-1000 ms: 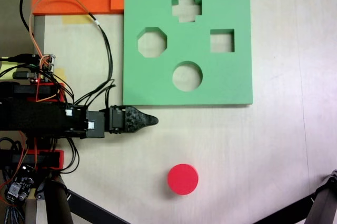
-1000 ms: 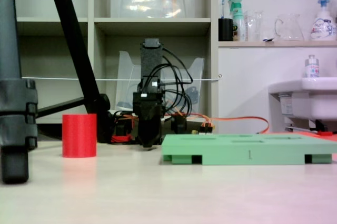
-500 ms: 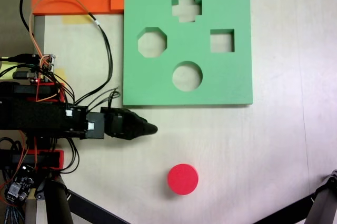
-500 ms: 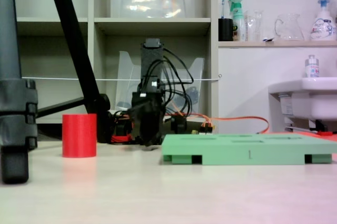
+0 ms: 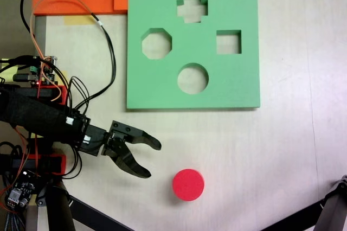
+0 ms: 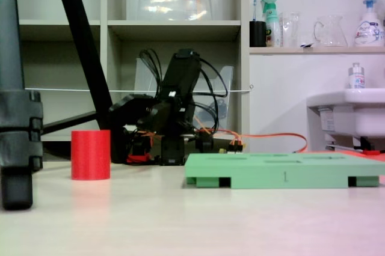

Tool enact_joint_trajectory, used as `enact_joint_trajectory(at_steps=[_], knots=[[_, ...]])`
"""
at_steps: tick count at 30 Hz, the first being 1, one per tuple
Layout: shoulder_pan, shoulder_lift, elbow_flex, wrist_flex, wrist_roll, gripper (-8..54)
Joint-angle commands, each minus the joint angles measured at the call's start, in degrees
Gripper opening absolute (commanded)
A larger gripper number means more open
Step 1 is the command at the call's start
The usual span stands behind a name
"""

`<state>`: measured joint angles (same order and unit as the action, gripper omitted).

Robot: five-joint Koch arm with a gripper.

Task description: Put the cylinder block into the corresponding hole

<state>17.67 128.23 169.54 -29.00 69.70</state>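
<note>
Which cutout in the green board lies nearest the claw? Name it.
The circular cutout, on the board's edge facing the claw; the octagonal, square and cross-shaped cutouts lie farther away.

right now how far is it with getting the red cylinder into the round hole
Early stage. Done: the claw is open and aimed toward the cylinder block, off to its left in the top-down fixed view. In hand: nothing; the block stands alone on the table, apart from the claw. Left: close on the block, lift it, carry it to the green board and drop it into the round hole, which is empty.
</note>
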Motion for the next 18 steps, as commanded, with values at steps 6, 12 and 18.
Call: enact_joint_trajectory(at_steps=[6, 12, 18], knots=[[0.97, -24.61, -3.96, -37.18, 2.99, 41.8], [-1.32, -33.49, -0.97, -50.01, 10.55, 50.0], [-1.14, -56.78, -2.90, -69.43, 18.63, 52.3]])
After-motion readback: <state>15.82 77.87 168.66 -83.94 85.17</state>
